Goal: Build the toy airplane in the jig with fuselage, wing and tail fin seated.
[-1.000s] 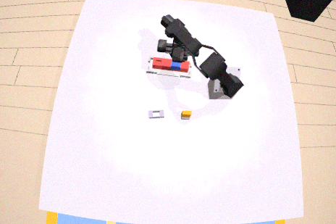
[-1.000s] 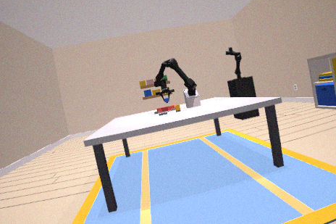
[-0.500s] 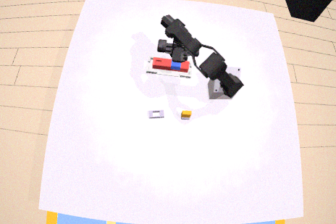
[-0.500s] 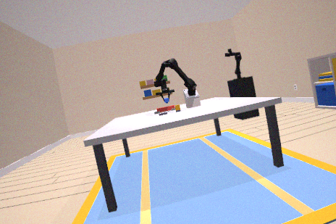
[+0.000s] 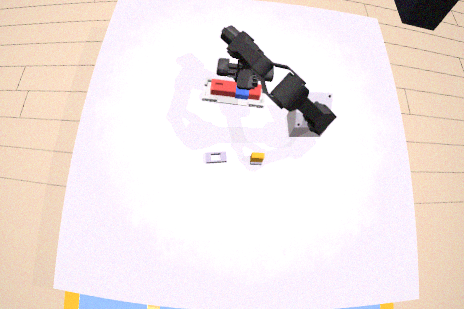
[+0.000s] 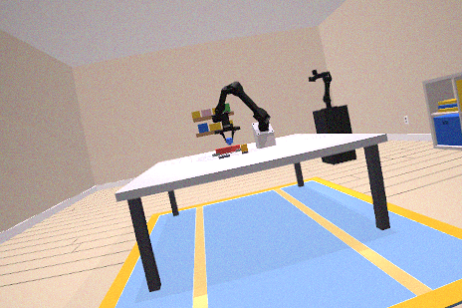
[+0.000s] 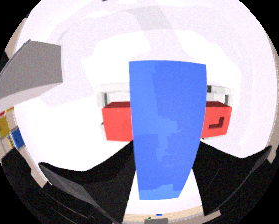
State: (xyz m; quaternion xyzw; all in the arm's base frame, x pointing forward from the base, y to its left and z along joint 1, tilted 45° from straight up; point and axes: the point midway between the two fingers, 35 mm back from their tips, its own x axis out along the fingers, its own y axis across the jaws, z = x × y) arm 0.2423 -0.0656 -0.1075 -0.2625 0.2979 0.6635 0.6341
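1. The toy airplane's fuselage (image 5: 223, 88) (image 6: 227, 150) (image 7: 119, 122), a red bar, lies lengthwise in the pale cradle (image 5: 232, 103) (image 7: 104, 96) on the table (image 5: 225, 211) (image 6: 259, 162); it looks seated flat, though the views are too coarse to be certain.
2. The blue wing (image 5: 242, 94) (image 6: 229, 141) (image 7: 167, 130) is grasped in the gripper (image 5: 246, 88) (image 6: 228, 140) (image 7: 165, 170), crosswise over the fuselage. The exterior view shows it just above the red bar, so it is not yet fitted.
3. The yellow piece (image 5: 257, 157) (image 6: 244, 149), probably the tail fin, stands apart from the cradle in its own small holder. Near it lies a grey frame with an opening (image 5: 208, 157) (image 6: 224, 156), probably the wing's emptied stand.
4. Done, by my judgement: fuselage placed, wing picked up. Left: press the wing's tab home, release, fetch and seat the fin, then move clear.
5. The top view makes the wing seem to lie on the fuselage; only the exterior view reveals the gap. The wrist view alone shows the small dark socket (image 7: 217, 123) clearly, while the wing hides the fuselage's middle there and the yellow piece is out of sight.
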